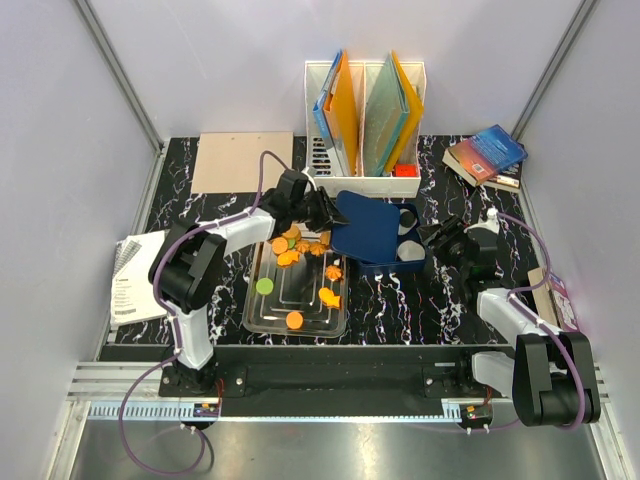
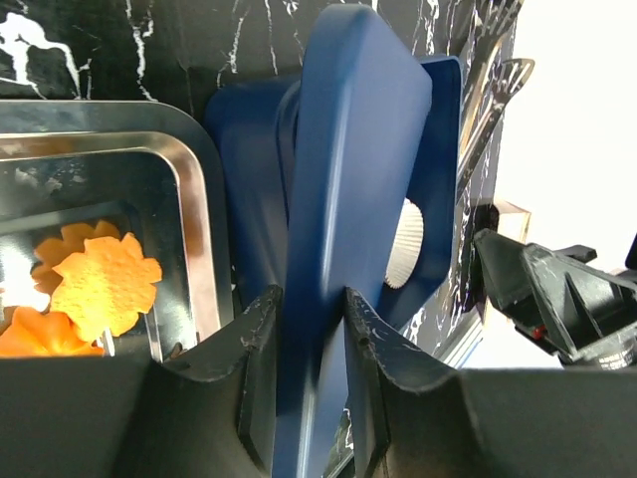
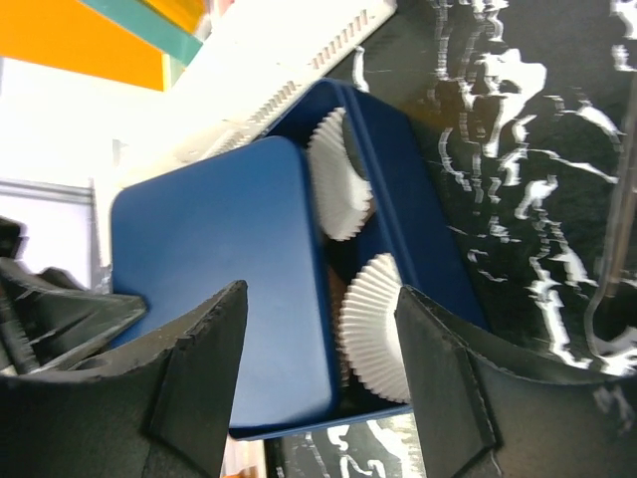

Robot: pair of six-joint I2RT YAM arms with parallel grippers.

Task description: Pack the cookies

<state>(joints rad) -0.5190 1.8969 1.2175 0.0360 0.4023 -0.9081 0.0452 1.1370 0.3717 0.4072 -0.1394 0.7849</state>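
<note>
Orange flower-shaped and round cookies [image 1: 290,250] and a green one [image 1: 264,286] lie in a metal tray [image 1: 262,318]. A blue box [image 1: 400,266] stands to the tray's right, holding white paper cups [image 3: 378,324]. Its blue lid [image 1: 365,228] is tilted up over it. My left gripper [image 1: 328,212] is shut on the lid's left edge; in the left wrist view [image 2: 311,304] both fingers clamp the lid [image 2: 348,179], with orange cookies [image 2: 105,284] in the tray [image 2: 194,189] to the left. My right gripper [image 1: 437,237] is open and empty at the box's right side, seen also in the right wrist view [image 3: 320,299].
A white file holder [image 1: 365,180] with orange and green folders stands behind the box. Books [image 1: 487,155] lie at the back right, a cardboard sheet [image 1: 243,160] at the back left, a booklet [image 1: 135,275] at the left edge.
</note>
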